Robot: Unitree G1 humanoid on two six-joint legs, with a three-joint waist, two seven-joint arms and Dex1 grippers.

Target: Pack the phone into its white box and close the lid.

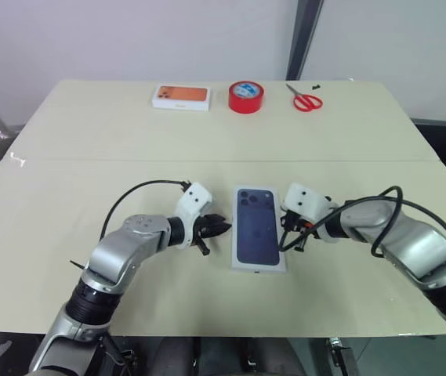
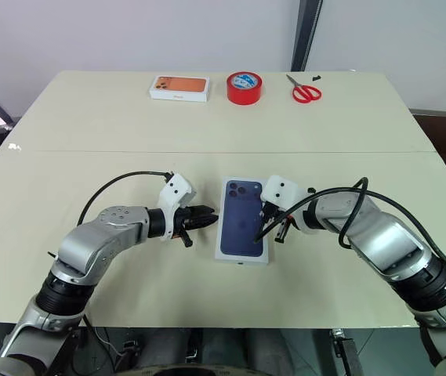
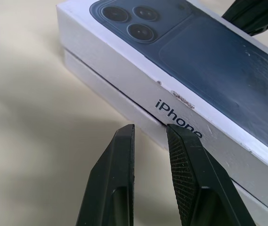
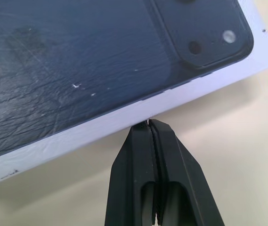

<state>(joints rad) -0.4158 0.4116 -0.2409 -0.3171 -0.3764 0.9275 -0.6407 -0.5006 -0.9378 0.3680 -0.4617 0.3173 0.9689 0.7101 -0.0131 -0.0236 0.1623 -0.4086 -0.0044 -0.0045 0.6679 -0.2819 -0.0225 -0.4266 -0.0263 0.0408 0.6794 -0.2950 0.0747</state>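
Lid [image 1: 257,228] and white box [image 3: 119,102] sat together on the near middle of the worktop [image 1: 128,141], the lid on top with its printed dark blue phone back facing up and the camera cluster at the far end. In the left wrist view a thin dark seam ran between the lid's white side, which bore the word iPhone, and the strip of the box showing beneath it, so the lid was not quite down on that side. The phone itself could not be seen.

The left claw [image 1: 219,227] lay just off the lid's left edge, its two black fingers [image 3: 190,174] slightly spread with a narrow gap between them, tips close to the seam and pinching nothing. The right claw [image 4: 149,126] was pressed together, its joined tips at the lid's right edge; whether they touched it could not be told.

Along the far edge of the worktop, well apart from the claws, stood a white box with an orange picture [image 1: 181,96], a roll of red tape [image 1: 246,96] and red-handled scissors [image 1: 306,99].
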